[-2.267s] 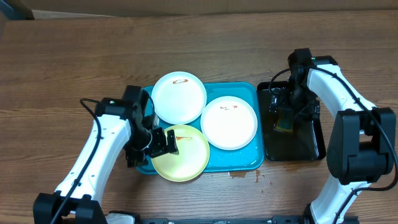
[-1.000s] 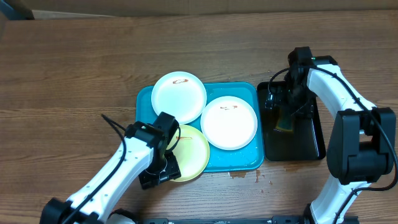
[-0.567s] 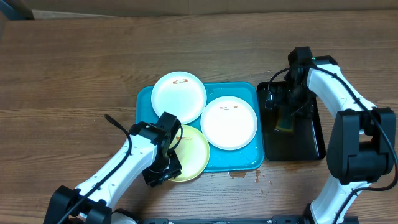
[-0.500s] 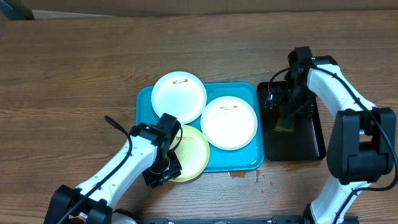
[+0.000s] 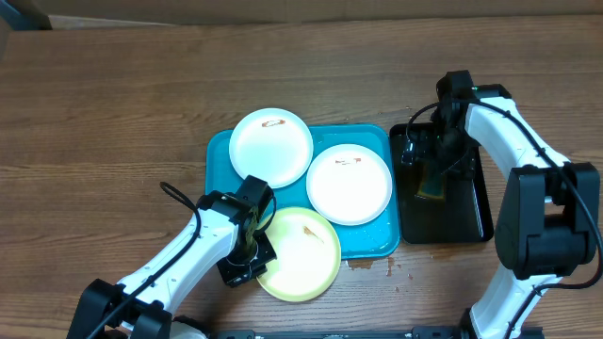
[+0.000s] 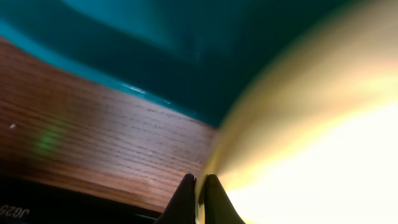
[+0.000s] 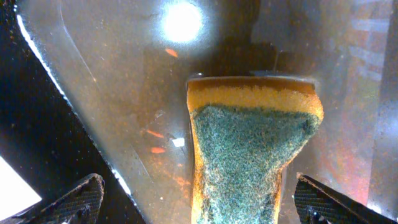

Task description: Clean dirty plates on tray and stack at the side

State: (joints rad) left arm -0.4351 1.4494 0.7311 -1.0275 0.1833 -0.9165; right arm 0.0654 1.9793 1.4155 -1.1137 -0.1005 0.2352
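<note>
A pale yellow-green plate point(image 5: 301, 256) with a small brown smear hangs over the front edge of the turquoise tray point(image 5: 220, 155) onto the table. My left gripper point(image 5: 255, 247) is shut on its left rim. The left wrist view shows my left gripper point(image 6: 199, 200) with both fingers pinching the plate point(image 6: 311, 124) edge, and the tray point(image 6: 155, 37) beyond. Two white plates point(image 5: 272, 148) point(image 5: 349, 185), each with a brown smear, lie on the tray. My right gripper point(image 5: 430, 162) point(image 7: 198, 186) stands open, straddling a yellow and green sponge point(image 7: 249, 143) without touching it.
The sponge point(image 5: 431, 185) lies in a narrow black tray point(image 5: 454, 224) with a wet floor point(image 7: 93, 68), right of the turquoise tray. Brown drips point(image 5: 363, 265) mark the wooden table point(image 5: 113, 113) in front of the tray's right corner.
My left gripper has shut on the yellow-green plate's rim, and the plate has slid toward the front and right, partly off the tray. The right arm has stayed still.
</note>
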